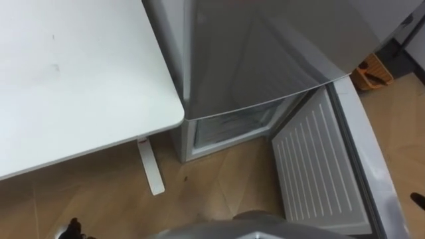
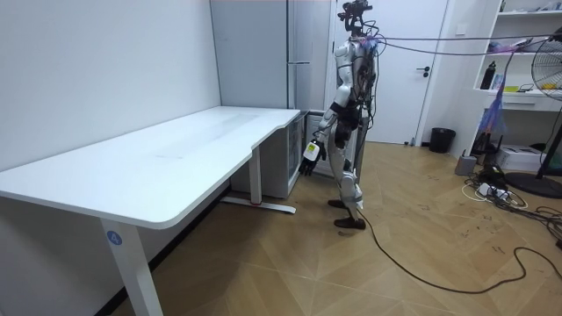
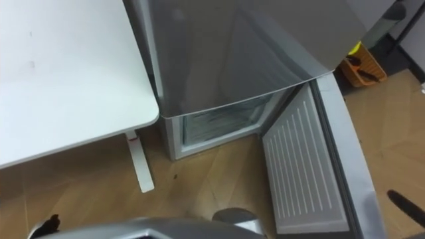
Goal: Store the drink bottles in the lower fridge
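Note:
The grey fridge (image 1: 265, 46) stands right in front of me, next to the white table (image 1: 66, 79). Its lower door (image 1: 319, 166) is swung open to my right and shows a white ribbed inner side. The lower compartment (image 1: 232, 126) shows a pale interior behind a white frame. My left hand (image 2: 311, 151) hangs at my side with relaxed fingers and nothing in it; its dark fingertips (image 1: 70, 229) show at the bottom edge of the left eye view. A dark part of my right hand (image 3: 405, 207) shows beyond the open door's edge.
The table's white leg (image 1: 151, 166) stands on the wood floor just left of the fridge. An orange basket (image 1: 372, 72) sits on the floor behind the open door. In the room view, a black bin (image 2: 442, 140) and a fan (image 2: 549, 70) stand behind me.

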You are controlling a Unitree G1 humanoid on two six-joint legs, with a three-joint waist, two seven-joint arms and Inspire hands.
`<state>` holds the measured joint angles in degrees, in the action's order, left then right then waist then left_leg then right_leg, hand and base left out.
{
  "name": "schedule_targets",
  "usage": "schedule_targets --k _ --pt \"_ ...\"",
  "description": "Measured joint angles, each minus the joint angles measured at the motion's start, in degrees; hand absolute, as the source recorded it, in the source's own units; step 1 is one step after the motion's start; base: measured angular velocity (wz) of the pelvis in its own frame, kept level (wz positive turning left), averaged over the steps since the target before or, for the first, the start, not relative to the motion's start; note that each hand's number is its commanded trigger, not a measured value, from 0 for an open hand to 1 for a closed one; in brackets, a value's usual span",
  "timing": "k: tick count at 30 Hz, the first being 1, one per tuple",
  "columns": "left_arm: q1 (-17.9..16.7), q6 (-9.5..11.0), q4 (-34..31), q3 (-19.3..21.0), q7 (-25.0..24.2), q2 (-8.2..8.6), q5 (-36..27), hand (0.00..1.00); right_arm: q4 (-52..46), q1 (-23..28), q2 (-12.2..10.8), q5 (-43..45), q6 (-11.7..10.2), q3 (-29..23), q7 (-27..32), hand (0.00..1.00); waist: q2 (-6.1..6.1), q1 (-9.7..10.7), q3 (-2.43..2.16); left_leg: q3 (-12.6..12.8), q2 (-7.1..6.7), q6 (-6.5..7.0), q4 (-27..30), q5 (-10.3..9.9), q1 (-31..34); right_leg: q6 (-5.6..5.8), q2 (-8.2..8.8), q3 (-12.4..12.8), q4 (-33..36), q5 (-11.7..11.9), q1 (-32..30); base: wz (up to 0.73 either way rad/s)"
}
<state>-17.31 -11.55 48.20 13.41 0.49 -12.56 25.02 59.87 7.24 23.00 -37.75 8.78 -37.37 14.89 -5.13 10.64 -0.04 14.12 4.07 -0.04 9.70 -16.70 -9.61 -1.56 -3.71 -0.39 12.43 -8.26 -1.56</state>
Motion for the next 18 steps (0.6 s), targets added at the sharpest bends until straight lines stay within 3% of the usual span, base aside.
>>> schedule_targets --k 3,7,10,13,18 --pt "0.5 0.0 1.2 0.0 -0.3 0.00 0.5 0.00 2.7 0.0 -0.4 -3.0 -0.1 0.0 -1.2 0.00 0.25 0.0 0.16 0.0 -0.09 -0.02 -0.1 0.0 0.1 -0.07 -0.29 0.0 -0.3 0.0 0.0 0.00" --pt "1.8 -0.2 2.9 -0.4 -0.8 0.03 2.3 0.00 2.9 0.3 -1.1 -6.4 -1.0 1.3 -1.7 0.00 0.88 -0.3 -0.13 0.1 0.09 -0.09 -0.1 0.0 0.2 -0.13 -0.28 0.0 -0.6 0.1 0.1 -0.02" --pt "2.7 -0.1 3.3 -2.5 -0.6 -0.06 2.1 0.00 2.1 0.6 -2.4 -7.4 -2.7 6.0 -2.0 0.00 0.59 -0.5 -0.11 0.2 0.15 -0.10 -0.1 0.1 0.0 -0.31 -0.37 0.1 -0.4 0.3 0.5 -0.09" --pt "4.4 0.0 3.8 -5.3 -0.7 0.13 1.9 0.00 -2.1 1.1 -4.8 -7.2 -3.0 10.3 -2.4 0.00 0.55 -1.8 -0.07 0.4 0.25 -0.19 -0.2 0.1 0.0 -0.52 -0.54 0.4 -0.7 0.8 0.3 -0.17" --pt "7.7 0.2 5.3 -11.4 -0.7 0.34 1.5 0.00 -20.3 3.8 -9.1 0.6 -3.9 23.9 -3.3 0.00 1.22 -4.4 -0.09 1.2 0.29 -0.31 0.1 0.2 1.0 -0.63 -1.04 0.9 -0.8 1.5 -1.1 -0.11"
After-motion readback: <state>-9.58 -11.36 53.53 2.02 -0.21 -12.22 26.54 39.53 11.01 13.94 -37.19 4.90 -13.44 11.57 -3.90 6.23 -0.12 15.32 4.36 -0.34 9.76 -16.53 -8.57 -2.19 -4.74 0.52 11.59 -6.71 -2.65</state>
